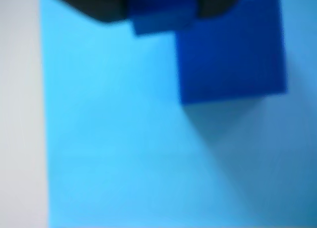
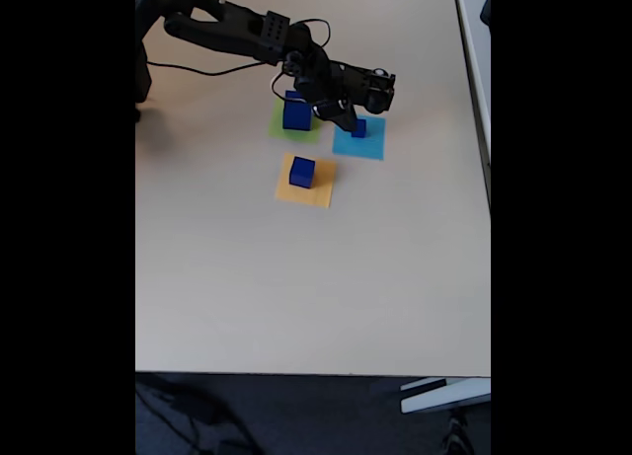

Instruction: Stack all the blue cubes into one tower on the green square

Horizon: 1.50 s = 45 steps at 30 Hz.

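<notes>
Under the gripper [image 2: 348,119] in the fixed view lies the cyan square [image 2: 367,143], with a small blue cube [image 2: 358,127] just beside its tip. To its left there, the largest blue cube [image 2: 296,113] stands on the green square [image 2: 281,127]; nearer the camera, a medium cube [image 2: 301,172] sits on the orange-yellow square [image 2: 318,190]. The jaws are clamped on a blue cube. The blurred wrist view has 1 cube [image 1: 232,52] on cyan paper [image 1: 124,139] close below the dark gripper parts [image 1: 161,8].

A pale beige table [image 2: 296,297] fills most of the fixed view, evenly lit; a second light surface [image 2: 474,40] sits at its right edge. Below lies dark floor [image 2: 296,416]; a white object [image 2: 444,394] lies there.
</notes>
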{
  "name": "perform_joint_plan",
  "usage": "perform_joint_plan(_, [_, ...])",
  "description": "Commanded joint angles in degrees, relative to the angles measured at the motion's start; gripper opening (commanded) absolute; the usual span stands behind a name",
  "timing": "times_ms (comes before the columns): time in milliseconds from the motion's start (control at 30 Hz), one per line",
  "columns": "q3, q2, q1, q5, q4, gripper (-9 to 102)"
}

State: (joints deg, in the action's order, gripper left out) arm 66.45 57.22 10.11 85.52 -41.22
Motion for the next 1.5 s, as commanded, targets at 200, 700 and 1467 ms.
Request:
perform_joint_plan(200, [-5.98,0.88,-2.02,2.55,1.14,1])
perform_joint_plan(700, [-3.96,-1.49,-1.85,2.72,4.31,1])
perform_joint_plan(1467, [3.34,-0.70,-1.23,3.96,8.96,1])
